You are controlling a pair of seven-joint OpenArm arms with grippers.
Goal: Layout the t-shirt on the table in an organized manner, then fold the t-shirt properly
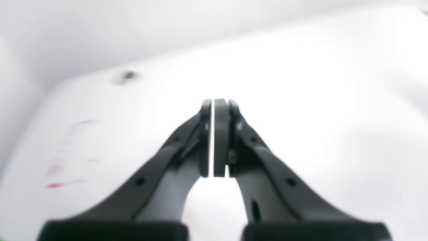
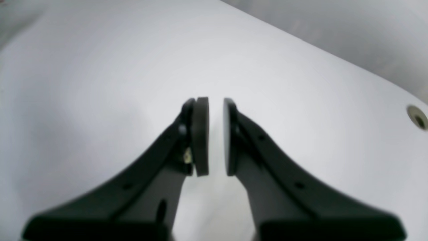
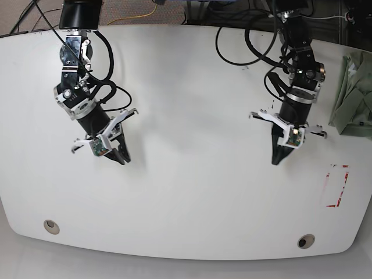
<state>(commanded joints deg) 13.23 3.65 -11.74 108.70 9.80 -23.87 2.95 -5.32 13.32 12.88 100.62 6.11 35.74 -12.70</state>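
Note:
The pale green t-shirt (image 3: 353, 93) lies crumpled at the table's far right edge, seen in the base view and as a sliver at the left wrist view's bottom left corner. My left gripper (image 3: 276, 161) hangs over the white table (image 3: 192, 192) to the left of the shirt, well apart from it. In its wrist view the left gripper (image 1: 212, 100) is shut, pads almost touching with nothing between them. My right gripper (image 3: 122, 159) hovers over the table's left half, far from the shirt. There the right gripper (image 2: 216, 98) stands narrowly open and empty.
A red tape rectangle (image 3: 336, 186) marks the table below the shirt, blurred in the left wrist view as red tape (image 1: 63, 167). Grommet holes sit near the front edge, one at the left (image 3: 51, 226) and one at the right (image 3: 306, 240). Cables trail along the back edge (image 3: 244, 52).

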